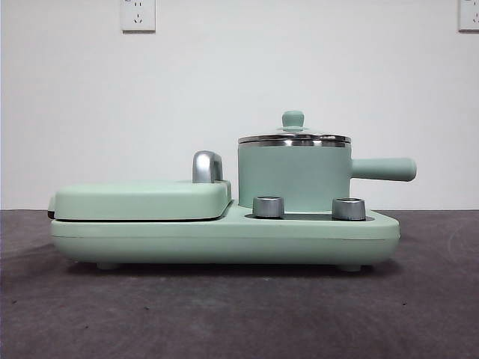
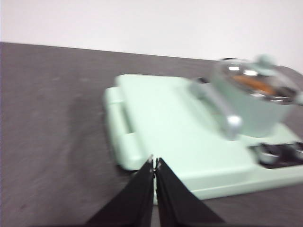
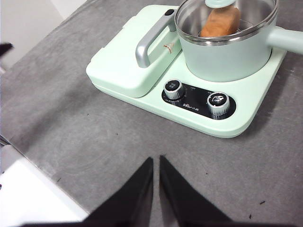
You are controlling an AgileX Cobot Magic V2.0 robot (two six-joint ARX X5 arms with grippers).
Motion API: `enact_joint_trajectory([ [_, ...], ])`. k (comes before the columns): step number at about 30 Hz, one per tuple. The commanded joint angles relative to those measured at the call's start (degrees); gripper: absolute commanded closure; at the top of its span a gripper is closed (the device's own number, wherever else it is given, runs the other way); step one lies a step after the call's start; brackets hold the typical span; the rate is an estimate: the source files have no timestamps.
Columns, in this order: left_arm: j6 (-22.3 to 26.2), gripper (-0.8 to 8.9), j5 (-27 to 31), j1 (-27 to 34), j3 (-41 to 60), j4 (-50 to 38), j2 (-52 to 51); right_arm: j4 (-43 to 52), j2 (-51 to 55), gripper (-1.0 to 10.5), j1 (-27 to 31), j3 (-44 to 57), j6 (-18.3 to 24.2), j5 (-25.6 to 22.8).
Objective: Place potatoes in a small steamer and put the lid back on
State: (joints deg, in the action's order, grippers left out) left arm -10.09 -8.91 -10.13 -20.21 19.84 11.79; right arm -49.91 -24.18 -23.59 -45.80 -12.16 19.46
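mint-green cylindrical steamer pot (image 1: 293, 178): smooth satin body, polished steel rim
round clear glass lid (image 3: 226, 14): glossy
orange-brown oblong potato (image 3: 219, 22): rough, matt
dark grey table (image 1: 224, 314): matt, scuffed

**Black wedge jaws on both arms**

The left gripper (image 2: 154, 163) shows two matte black jaws, each a long flat wedge narrowing to a fine point with a small pale glint at the tip. The right gripper (image 3: 155, 161) has the same plain black tapered jaws, without markings, screws or cables showing.

Bare test bench: grey mat (image 1: 224, 314), blank white wall (image 1: 239, 90), sockets (image 1: 138, 15).
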Motion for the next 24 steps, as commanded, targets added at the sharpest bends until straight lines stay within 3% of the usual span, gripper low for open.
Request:
enact_joint_trajectory([
  [1,0.4,8.07,0.0,2.1,6.6,-3.7,-3.2,0.6,-0.2,9.3,-0.3,-0.5,0.6,0.0],
  [7,1.0,8.07,1.1,5.8,15.6,-6.9,-9.1,0.6,-0.2,9.3,-0.3,-0.5,0.6,0.0],
  [15,2.1,8.07,11.2,7.4,18.8,-7.4,-11.6,0.6,-0.2,9.3,-0.3,-0.5,0.6,0.0],
  [24,7.8,8.07,11.2,10.6,19.5,-9.0,-11.6,0.6,-0.2,9.3,-0.3,-0.5,0.6,0.0],
])
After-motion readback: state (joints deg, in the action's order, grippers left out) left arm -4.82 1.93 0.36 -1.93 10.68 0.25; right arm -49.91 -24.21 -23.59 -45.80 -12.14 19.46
